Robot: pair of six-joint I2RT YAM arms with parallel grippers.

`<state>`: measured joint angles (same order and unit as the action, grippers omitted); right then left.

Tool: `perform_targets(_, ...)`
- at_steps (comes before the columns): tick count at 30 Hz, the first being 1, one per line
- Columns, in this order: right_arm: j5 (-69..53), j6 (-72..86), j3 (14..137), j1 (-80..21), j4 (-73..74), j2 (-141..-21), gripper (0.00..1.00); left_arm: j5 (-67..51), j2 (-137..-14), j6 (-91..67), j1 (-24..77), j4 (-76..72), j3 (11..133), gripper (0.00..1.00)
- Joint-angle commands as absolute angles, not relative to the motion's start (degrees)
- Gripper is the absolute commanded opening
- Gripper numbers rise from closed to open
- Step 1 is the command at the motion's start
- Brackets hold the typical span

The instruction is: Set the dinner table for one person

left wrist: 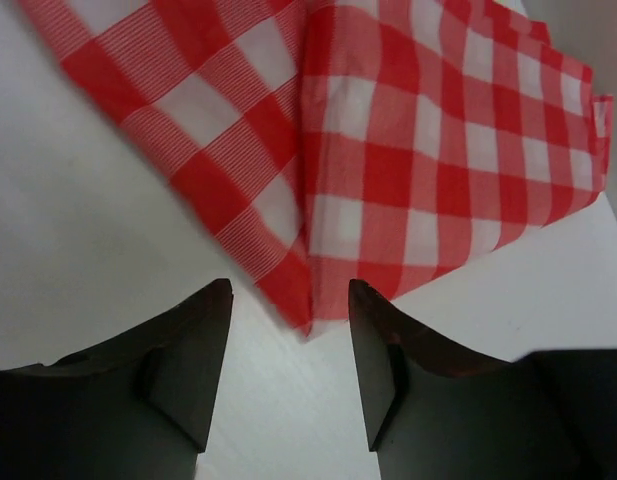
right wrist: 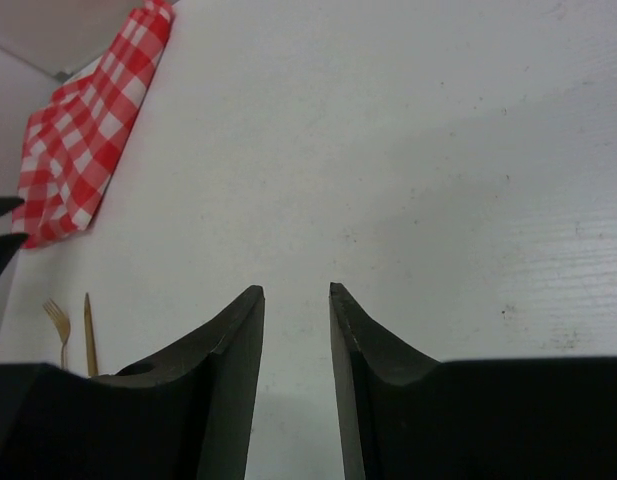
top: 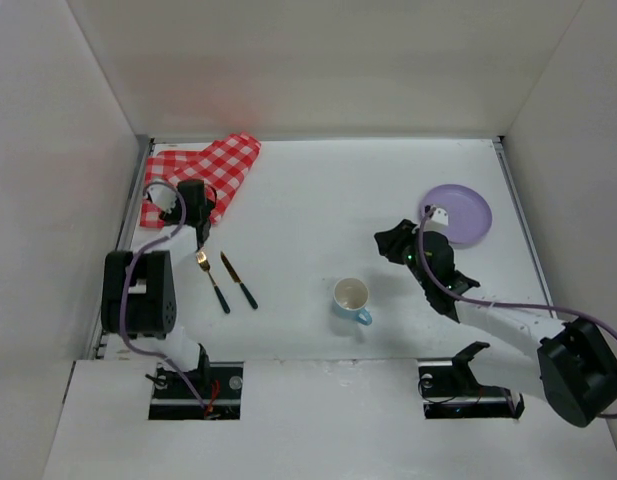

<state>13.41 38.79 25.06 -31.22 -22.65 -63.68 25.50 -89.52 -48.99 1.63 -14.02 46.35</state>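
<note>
Left wrist: end effector (left wrist: 290, 290) near cloth (left wrist: 418, 170)

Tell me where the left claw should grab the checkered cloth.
The checkered cloth lies flat, so probably pinch its near corner, coming down from the near side; that folded tip points into the open left claw.
</note>
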Motion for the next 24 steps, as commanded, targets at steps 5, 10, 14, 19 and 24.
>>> perform_targets(5,13.4,37.0,28.7,-32.9,-24.3,-66.7,0.42,17.4,-103.0,-43.7,-6.9,-14.8,65.4,0.48)
perform_targets(10,13.4,36.7,28.7,-33.6,-24.3,-66.4,0.43,15.9,-109.6,-41.4,-10.1,-10.8,72.4,0.45)
perform_targets(14,13.2,36.6,28.8,-33.6,-24.3,-66.4,0.43,14.1,-112.8,-39.6,-10.6,-10.7,76.0,0.45)
perform_targets(19,12.9,36.2,29.2,-33.9,-24.3,-67.2,0.44,11.3,-116.3,-38.4,-10.6,-10.6,79.7,0.46)
perform_targets(24,12.9,36.1,29.2,-34.0,-24.6,-67.6,0.44,12.4,-119.0,-38.6,-11.0,-8.9,81.8,0.43)
